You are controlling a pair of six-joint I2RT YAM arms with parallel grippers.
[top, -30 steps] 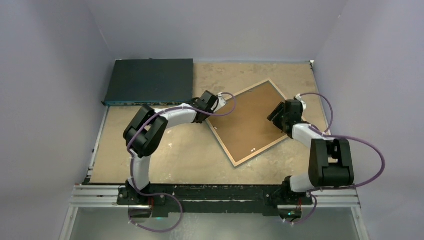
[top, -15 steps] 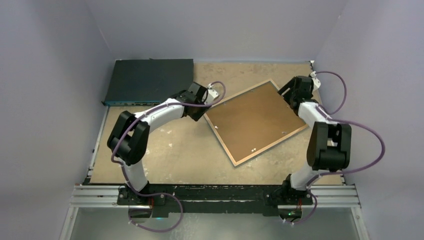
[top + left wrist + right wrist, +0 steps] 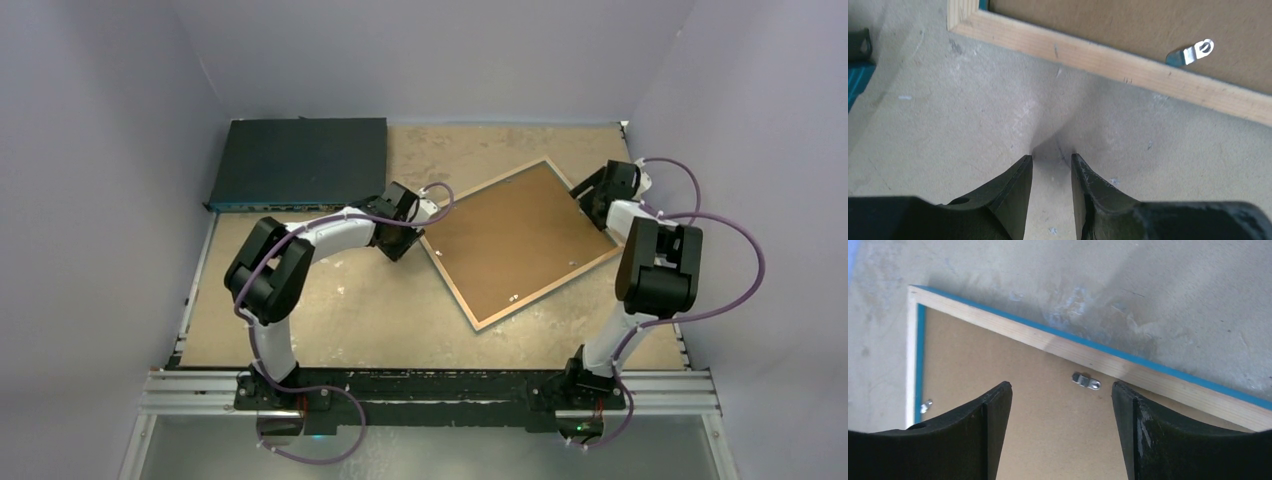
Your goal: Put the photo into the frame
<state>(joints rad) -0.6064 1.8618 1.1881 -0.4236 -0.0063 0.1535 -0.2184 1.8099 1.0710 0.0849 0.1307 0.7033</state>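
At the near side, the table (image 3: 330, 315) is seen as a worn tan surface with both arm bases bolted along its edge. The left gripper (image 3: 1050, 157) is held low over the bare table; whether the tips touch it cannot be told. Its jaws are drawn close, a narrow gap is left between them, and nothing is gripped. Just ahead of these fingertips the frame (image 3: 1108, 62) is found, apart from them, lying flat and face down at mid-table, turned like a diamond and shifted to the right half. Its light wood back rim is shown upward and a thin blue line of the front is visible along the outer edge in the right wrist view. The brown backing board (image 3: 510, 235) is seated inside the rim and is pinned by small metal clips (image 3: 1086, 381) at the edges. The right gripper (image 3: 1060, 386) is positioned above the frame's right corner area, jaws spread wide and released, with one clip and the rim seen between the fingers; nothing is grasped. At the far left a dark flat box (image 3: 300, 160) is set against the back wall, well apart from the frame.
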